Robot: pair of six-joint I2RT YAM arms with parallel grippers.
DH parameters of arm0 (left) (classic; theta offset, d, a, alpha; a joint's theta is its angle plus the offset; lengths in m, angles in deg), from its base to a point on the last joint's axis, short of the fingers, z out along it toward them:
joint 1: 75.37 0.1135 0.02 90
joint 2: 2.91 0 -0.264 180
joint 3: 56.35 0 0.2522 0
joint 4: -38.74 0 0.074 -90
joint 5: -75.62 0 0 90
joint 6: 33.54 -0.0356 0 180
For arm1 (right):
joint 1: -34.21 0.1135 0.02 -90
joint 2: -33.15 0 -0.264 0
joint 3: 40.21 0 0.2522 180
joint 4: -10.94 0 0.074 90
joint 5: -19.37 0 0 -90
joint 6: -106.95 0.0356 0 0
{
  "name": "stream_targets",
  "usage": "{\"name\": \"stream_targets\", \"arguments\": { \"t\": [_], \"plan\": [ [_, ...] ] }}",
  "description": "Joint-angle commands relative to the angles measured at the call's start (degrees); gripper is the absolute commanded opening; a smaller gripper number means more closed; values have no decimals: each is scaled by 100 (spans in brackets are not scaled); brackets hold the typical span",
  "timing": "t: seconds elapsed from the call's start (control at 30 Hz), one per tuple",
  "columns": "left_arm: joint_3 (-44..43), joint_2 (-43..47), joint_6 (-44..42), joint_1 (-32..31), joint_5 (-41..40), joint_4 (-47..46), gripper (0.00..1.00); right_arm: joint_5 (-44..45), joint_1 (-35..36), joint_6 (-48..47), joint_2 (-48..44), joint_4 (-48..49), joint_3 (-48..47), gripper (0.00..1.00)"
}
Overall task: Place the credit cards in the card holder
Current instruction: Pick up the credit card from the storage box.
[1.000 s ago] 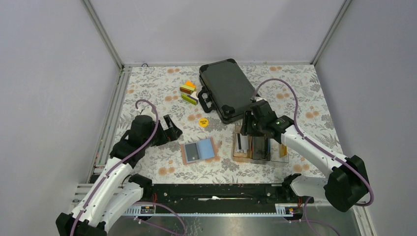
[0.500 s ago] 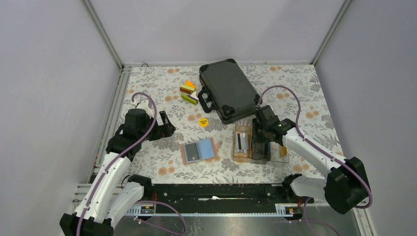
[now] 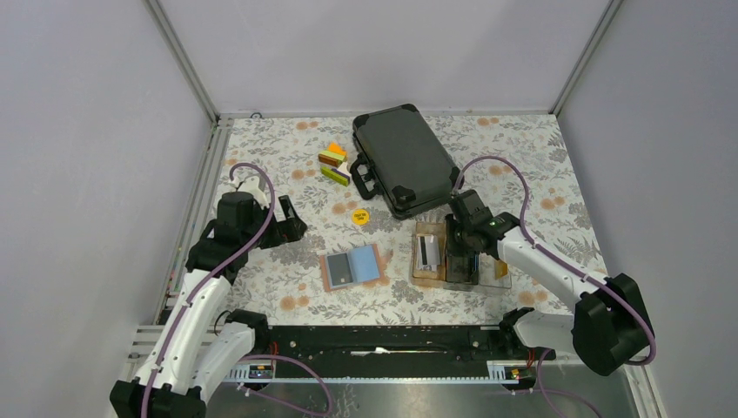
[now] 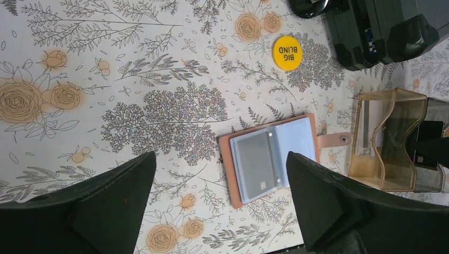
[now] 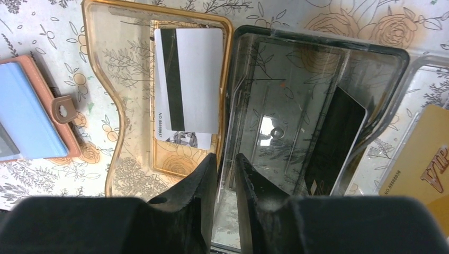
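- Credit cards [image 3: 426, 251]: four are counted, each a thin, stiff rectangle with rounded corners. All are held in the compartment tray [image 5: 119, 114], just right of the card holder [image 4: 270, 159].
- White-grey card [image 5: 188, 87]: a matt face with one black stripe is shown. It is laid flat over another card in the amber compartment [image 5: 132, 153], the one nearest the card holder.
- Dark card [image 5: 333, 140]: glossy black, leant at a tilt in the smoky compartment [image 5: 275, 79], the middle one.
- Orange-yellow card [image 5: 418, 159]: printed with lettering and partly cut off by the frame edge. It is placed in the clear compartment [image 5: 423, 90], farthest from the card holder.
- Card holder: one is counted. The soft salmon-pink cover is opened flat like a book, with smooth blue-grey pockets facing up. Its snap tab [image 4: 339, 140] is pointed toward the tray.
- Right gripper [image 5: 225, 180]: the fingers are drawn almost together, with a narrow slit left between them. It is held over the wall shared by the amber and smoky compartments; contact with that wall cannot be told.
- Left gripper [image 4: 219, 159]: the fingers are spread wide, held above the floral table [image 4: 159, 63], left of the card holder and apart from it.
- Yellow disc [image 4: 286, 52]: one, round and flat, lettered "BIG BLIND", beyond the card holder.
- Black hard case [image 3: 402, 158]: one, ribbed and rigid, beyond the card holder and to its right.
- Coloured blocks [image 3: 334, 164]: a small cluster beyond the card holder; the count cannot be told.
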Motion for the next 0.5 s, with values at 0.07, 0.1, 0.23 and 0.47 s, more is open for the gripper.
{"name": "stream_targets", "arguments": {
  "t": [0.07, 0.1, 0.23, 0.47],
  "plan": [
    [5, 37, -112, 83, 123, -144, 99, -153, -21, 49, 59, 162, 46, 26],
    [9, 37, -113, 95, 130, -144, 99, -137, -20, 51, 75, 164, 61, 26],
    [4, 41, -135, 129, 137, -144, 99, -174, -25, 60, 165, 233, 123, 25],
    [6, 76, -166, 184, 133, -109, 99, -180, -23, 88, 173, 236, 118, 22]
  ]
}}
